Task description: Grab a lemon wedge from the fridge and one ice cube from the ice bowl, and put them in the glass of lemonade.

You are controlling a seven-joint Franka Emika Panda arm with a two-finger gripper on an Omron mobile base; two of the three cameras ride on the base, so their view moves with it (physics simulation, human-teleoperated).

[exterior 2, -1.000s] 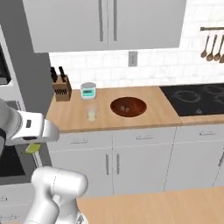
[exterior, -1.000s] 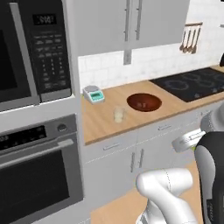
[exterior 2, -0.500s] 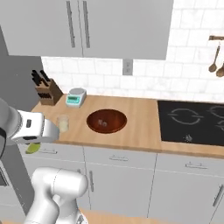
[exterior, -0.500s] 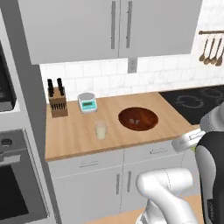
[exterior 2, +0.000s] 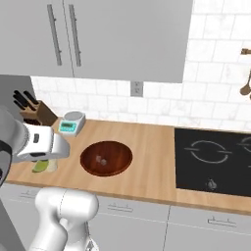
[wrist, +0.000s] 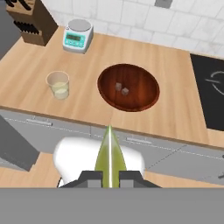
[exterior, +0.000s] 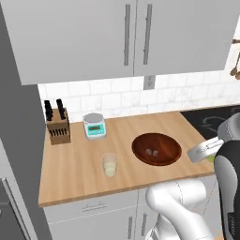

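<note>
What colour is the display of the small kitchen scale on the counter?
The scale's display is teal, set in a white body; the hand view shows it best.

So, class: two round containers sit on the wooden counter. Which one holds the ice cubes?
The wide, shallow dark wooden ice bowl, with two small pale ice cubes inside. The other, the small clear glass of lemonade beside it, holds only pale yellow liquid.

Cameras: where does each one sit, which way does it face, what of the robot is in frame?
Left base view: behind the arm's left, facing the counter; arm at lower right.
Right base view: behind its right, same counter; arm at lower left.
Hand view: on the hand, looking down along the gripper, shut on the lemon wedge.
All three share the ice bowl, glass of lemonade and scale.
</note>
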